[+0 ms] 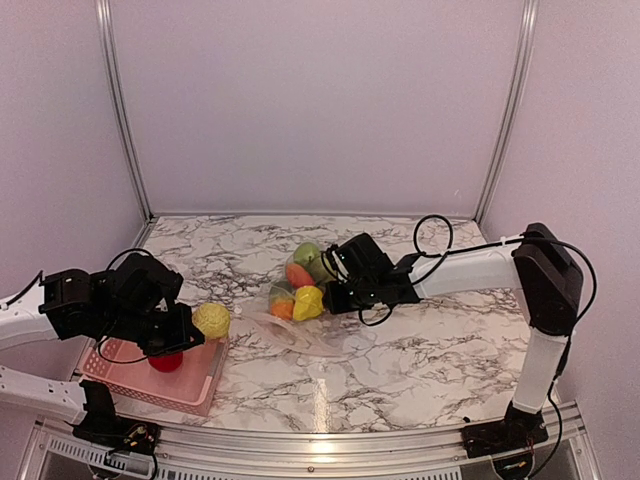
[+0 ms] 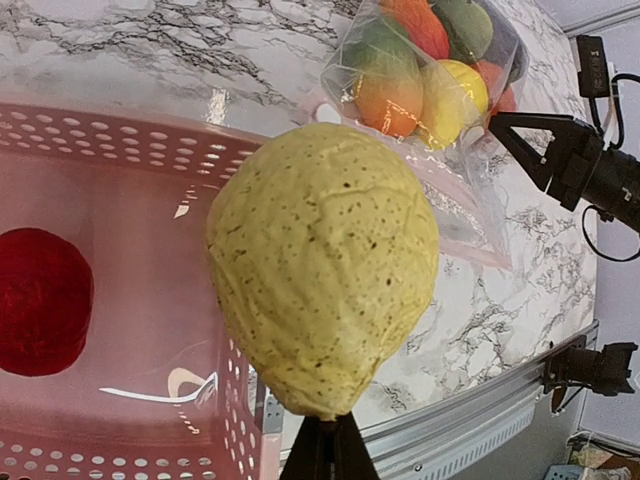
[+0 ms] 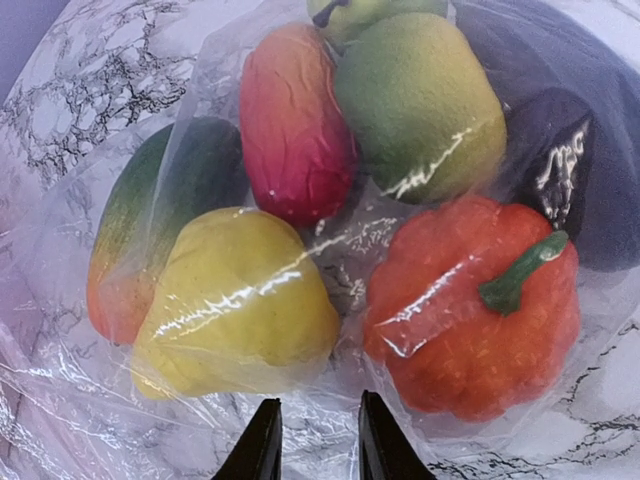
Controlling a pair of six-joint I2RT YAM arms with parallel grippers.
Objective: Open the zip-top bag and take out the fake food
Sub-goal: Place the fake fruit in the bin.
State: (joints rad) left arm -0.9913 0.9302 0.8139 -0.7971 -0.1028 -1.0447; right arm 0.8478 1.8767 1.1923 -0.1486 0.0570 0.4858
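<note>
My left pincer (image 2: 322, 448) is clenched on the lemon (image 2: 320, 265), holding it over the right rim of the basket (image 2: 130, 135) at the desk's (image 1: 430, 370) near-left corner, where a red piece (image 2: 40, 300) already lies. So I judge two pieces are out. The bag (image 1: 305, 338) lies mid-desk with most of the food (image 3: 290, 130) inside it; my right pincer (image 3: 312, 440) sits at its film, jaws narrowly apart — whether it nips the plastic I cannot tell.
</note>
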